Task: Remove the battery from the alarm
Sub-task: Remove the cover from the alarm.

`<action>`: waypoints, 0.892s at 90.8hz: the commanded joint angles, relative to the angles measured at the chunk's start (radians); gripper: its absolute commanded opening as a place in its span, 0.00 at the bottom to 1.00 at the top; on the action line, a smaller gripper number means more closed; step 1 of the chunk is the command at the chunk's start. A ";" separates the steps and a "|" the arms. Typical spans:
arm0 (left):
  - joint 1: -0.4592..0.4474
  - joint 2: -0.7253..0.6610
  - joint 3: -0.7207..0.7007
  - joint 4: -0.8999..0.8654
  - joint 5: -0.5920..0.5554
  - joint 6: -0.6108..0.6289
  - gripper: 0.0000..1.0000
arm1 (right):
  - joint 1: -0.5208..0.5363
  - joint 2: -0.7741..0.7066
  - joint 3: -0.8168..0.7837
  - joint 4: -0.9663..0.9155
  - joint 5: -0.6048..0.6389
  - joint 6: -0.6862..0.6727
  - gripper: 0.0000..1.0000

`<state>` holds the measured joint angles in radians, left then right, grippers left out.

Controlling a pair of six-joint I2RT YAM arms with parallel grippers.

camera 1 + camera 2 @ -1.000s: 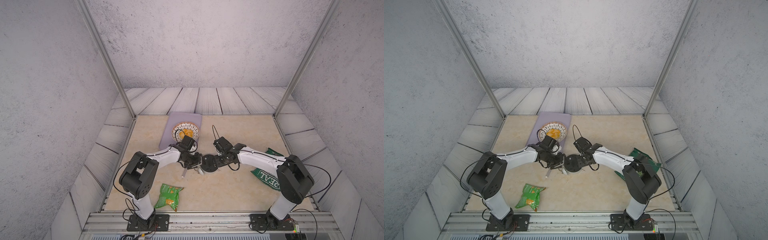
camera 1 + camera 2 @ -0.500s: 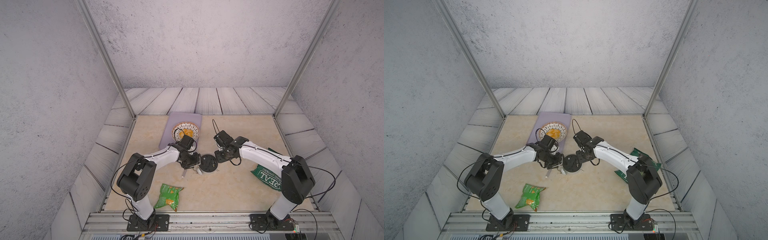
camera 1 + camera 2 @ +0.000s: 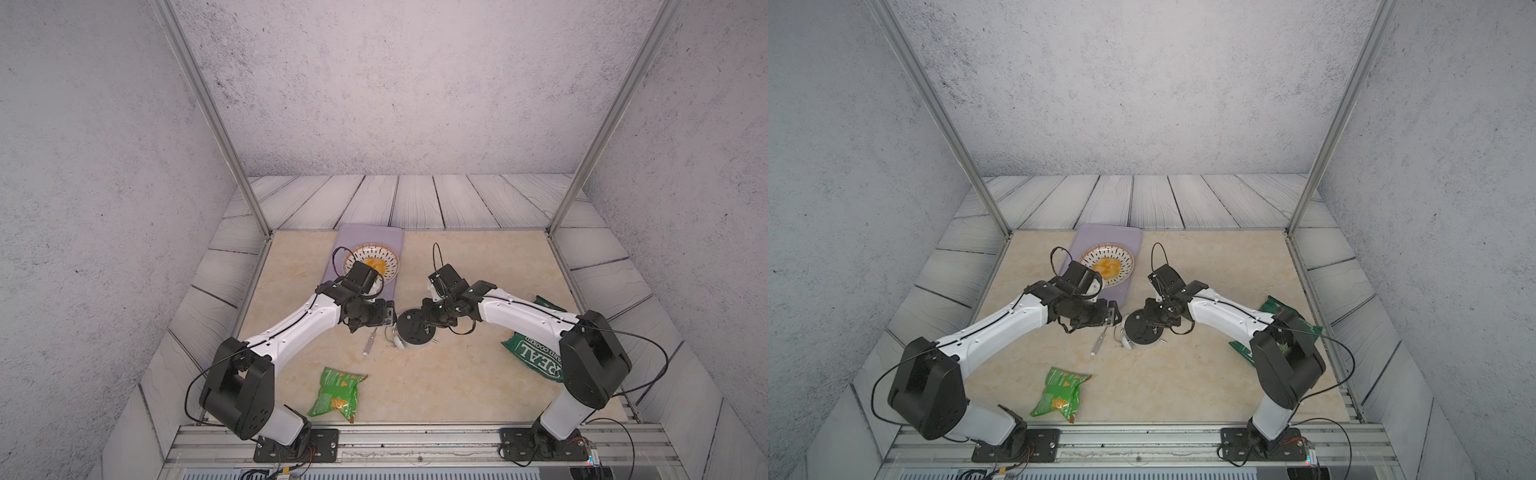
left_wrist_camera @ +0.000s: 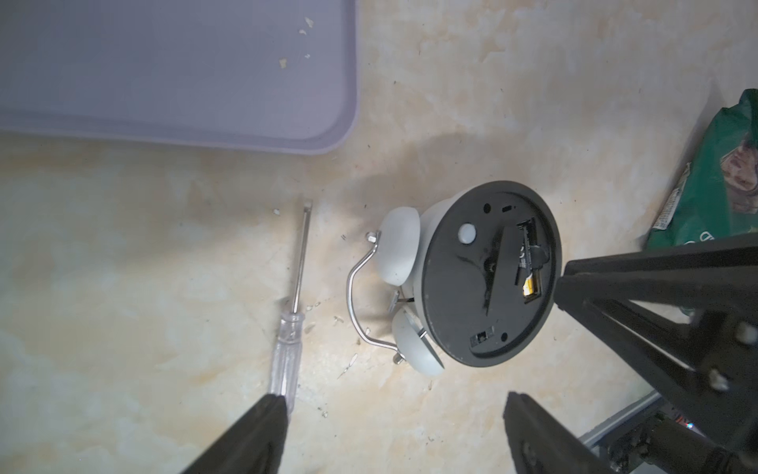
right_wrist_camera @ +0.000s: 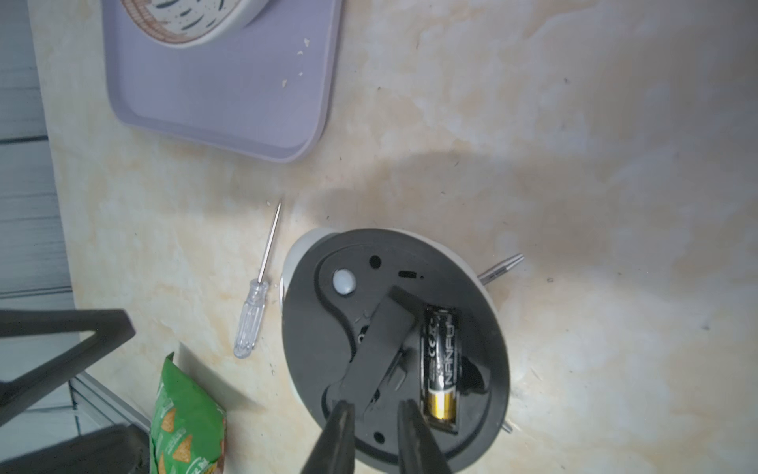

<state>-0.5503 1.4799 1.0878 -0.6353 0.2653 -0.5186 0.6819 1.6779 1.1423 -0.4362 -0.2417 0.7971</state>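
With the right claw (image 5: 375, 410) narrowly parted and, as far as the dark view shows, empty, the battery (image 5: 441, 361) lies just beside its tips in the opened back of the alarm (image 5: 311, 349) — so hook under its gold end while the wide-open left claw (image 4: 393, 400) hovers clear of the rim.

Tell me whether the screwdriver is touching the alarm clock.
Apart. The left wrist view shows a strip of bare tabletop between the screwdriver and the nearest part of the alarm.
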 commanded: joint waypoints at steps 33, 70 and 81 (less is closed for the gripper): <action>0.009 0.020 -0.018 -0.017 0.003 0.029 0.89 | -0.040 -0.025 -0.176 0.314 -0.116 0.225 0.24; 0.009 0.029 -0.023 -0.004 0.023 0.023 0.89 | -0.041 -0.020 -0.190 0.332 -0.148 0.239 0.19; 0.009 0.026 -0.023 -0.004 0.020 0.022 0.89 | -0.041 -0.032 -0.188 0.327 -0.145 0.241 0.08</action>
<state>-0.5453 1.4937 1.0733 -0.6430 0.2810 -0.4973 0.6384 1.6733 0.9592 -0.1158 -0.3729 1.0260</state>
